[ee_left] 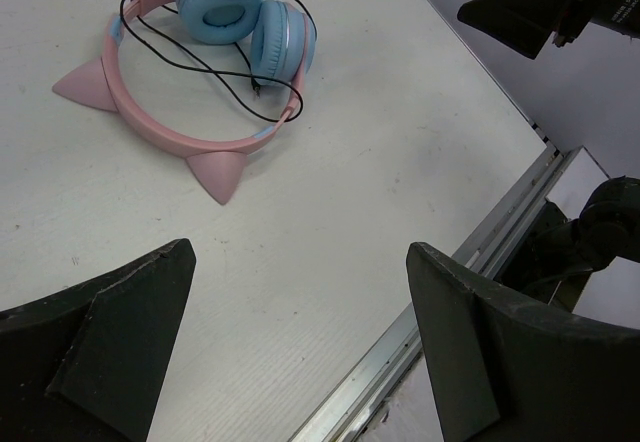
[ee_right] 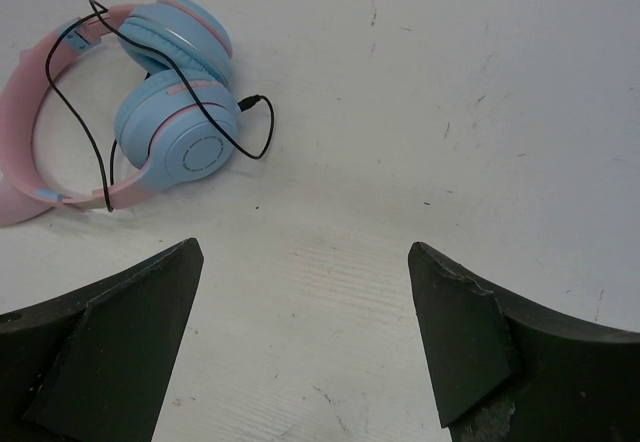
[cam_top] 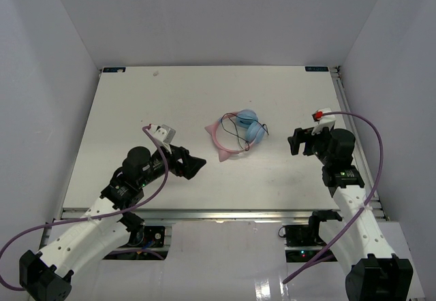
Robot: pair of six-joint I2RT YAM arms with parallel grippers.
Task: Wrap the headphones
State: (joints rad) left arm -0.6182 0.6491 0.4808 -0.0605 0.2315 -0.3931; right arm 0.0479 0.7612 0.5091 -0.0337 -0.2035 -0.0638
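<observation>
The headphones [ee_left: 283, 47] are smooth pink plastic with matt blue cushions, the table [ee_left: 350, 172] matt and scuffed.

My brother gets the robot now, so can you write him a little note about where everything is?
Left hand: open, holding nothing.
Right hand: open, holding nothing.
Headphones: lying on the table between the two hands, touched by neither.
Cable: draped loosely over the band and cups, plug end free.
Done: nothing yet.
Left: take hold of the cable and wrap it.
</observation>
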